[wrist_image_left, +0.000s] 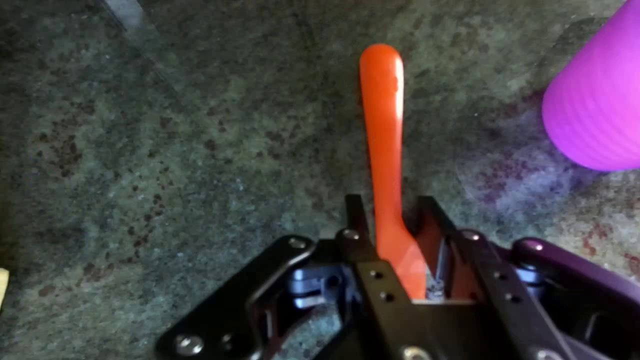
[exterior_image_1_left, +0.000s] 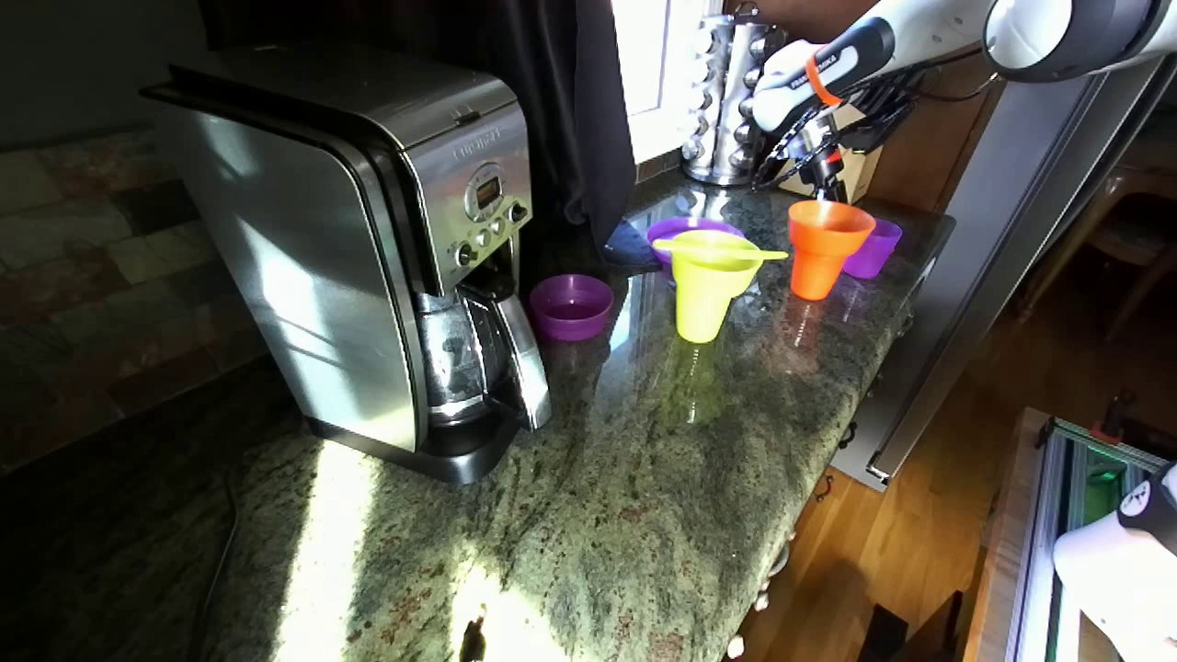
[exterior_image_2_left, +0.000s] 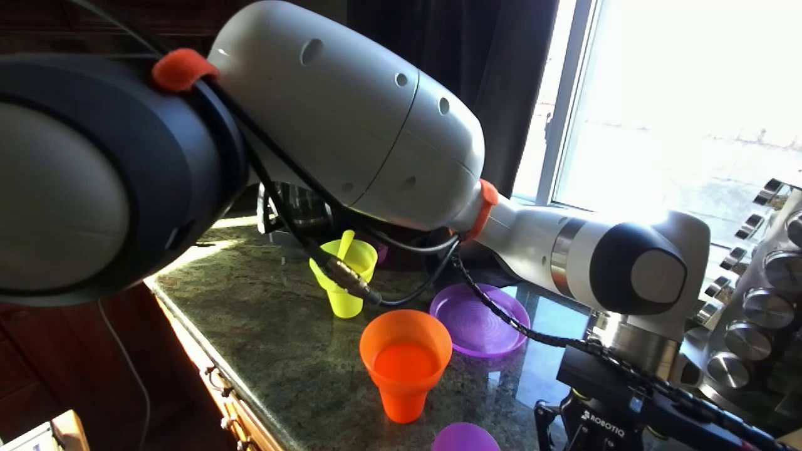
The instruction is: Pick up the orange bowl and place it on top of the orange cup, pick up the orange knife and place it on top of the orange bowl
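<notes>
Now you're facing the pick-up of the orange knife (wrist_image_left: pixel 385 145), since the orange bowl (exterior_image_1_left: pixel 832 239) is already sitting on the orange cup (exterior_image_1_left: pixel 811 276) in both exterior views. Your tool (wrist_image_left: pixel 390 207) is standing spread around the knife, which is lying on the bench (wrist_image_left: pixel 225 175) with its neck between the jaws and its rounded handle end pointing to the top of the wrist view; a narrow gap is showing on each side, so nothing is being pinched. You're likely needing a square, gentle squeeze, because a thin, smooth handle may be turning if one jaw is meeting it first. You aren't seeing whether the tips are touching the bench, so you're wanting them low without pressing. Once it's gripped, you're best lifting straight up, giving the purple cup (wrist_image_left: pixel 595 100) at the right of the wrist view room, then lowering the knife level and centred across the bowl's rim, so it isn't tipping the stack.
</notes>
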### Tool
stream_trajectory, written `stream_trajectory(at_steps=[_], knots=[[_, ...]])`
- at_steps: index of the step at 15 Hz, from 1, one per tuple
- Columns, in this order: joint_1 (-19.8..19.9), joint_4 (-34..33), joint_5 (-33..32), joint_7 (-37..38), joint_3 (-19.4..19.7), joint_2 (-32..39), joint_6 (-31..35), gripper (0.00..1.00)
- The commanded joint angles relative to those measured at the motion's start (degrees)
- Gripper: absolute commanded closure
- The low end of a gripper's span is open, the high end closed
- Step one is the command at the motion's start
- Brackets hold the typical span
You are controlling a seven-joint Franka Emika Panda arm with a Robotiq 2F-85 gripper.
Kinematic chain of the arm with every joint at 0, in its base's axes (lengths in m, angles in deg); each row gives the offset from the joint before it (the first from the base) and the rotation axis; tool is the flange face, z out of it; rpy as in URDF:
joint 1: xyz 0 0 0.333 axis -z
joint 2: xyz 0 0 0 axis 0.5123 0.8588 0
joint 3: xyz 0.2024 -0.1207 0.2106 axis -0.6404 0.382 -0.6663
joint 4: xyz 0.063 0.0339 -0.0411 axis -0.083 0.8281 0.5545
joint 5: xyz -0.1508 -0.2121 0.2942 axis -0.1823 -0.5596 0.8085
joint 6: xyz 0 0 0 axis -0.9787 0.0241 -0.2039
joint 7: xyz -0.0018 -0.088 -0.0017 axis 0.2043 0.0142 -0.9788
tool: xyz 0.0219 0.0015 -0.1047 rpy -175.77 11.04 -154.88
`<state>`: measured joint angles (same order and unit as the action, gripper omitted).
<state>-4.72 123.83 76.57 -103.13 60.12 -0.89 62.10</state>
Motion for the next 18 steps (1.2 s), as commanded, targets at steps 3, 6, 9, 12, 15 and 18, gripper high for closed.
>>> stream_trajectory(at_steps=[3, 6, 9, 12, 15, 18], knots=[[-0.04, -4.14, -1.38, -0.08, -0.41, 2.75, -4.35, 0.97], [0.0, -5.01, -1.16, -0.33, -0.56, 3.11, -5.67, 0.96], [0.23, -5.71, -0.95, -0.59, -0.6, 2.45, -6.06, 0.96], [0.47, -6.6, -0.78, -0.87, -0.62, 1.44, -5.68, 0.96], [0.41, -7.3, -0.75, -0.98, -0.68, 0.35, -5.83, 0.96], [-0.45, -5.57, -0.61, -1.88, -0.14, -2.07, -5.66, 0.96]])
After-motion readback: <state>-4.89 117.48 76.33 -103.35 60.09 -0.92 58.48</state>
